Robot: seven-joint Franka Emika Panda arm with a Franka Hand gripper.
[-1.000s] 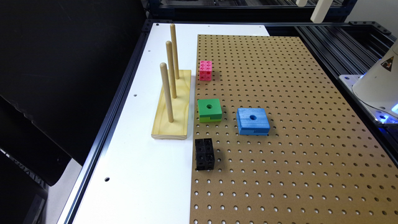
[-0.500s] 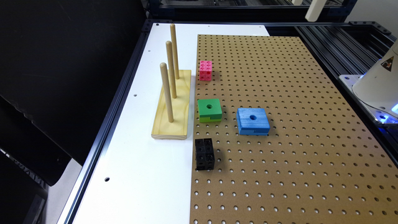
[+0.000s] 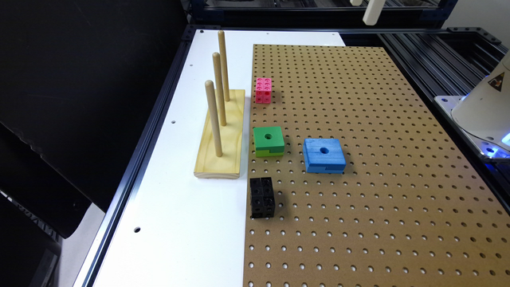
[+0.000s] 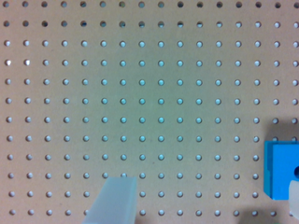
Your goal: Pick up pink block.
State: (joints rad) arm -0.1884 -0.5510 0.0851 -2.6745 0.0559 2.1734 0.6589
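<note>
The pink block (image 3: 263, 90) sits on the pegboard (image 3: 358, 159), right along the board's edge that borders the white worktop (image 3: 179, 207), toward the far end, just beside the far part of the wooden peg stand (image 3: 221, 135). Nothing touches it. Down that same edge of the board comes the green block (image 3: 268, 141), then the black block (image 3: 262, 197) nearest the camera, all three well spaced in a line. The blue block (image 3: 324, 155) lies beside the green one, further in toward the middle of the board. The stand rests on the white worktop with three upright pegs, its long side running along the board's edge. The claw (image 3: 373, 12) hangs high over the far end of the board, well apart from the pink block. In the wrist view the claw (image 4: 205, 200) is spread wide, one pale fingertip (image 4: 114, 200) over bare pegboard (image 4: 159, 93), the other at the frame's edge over the blue block (image 4: 281, 170), with nothing between them.
</note>
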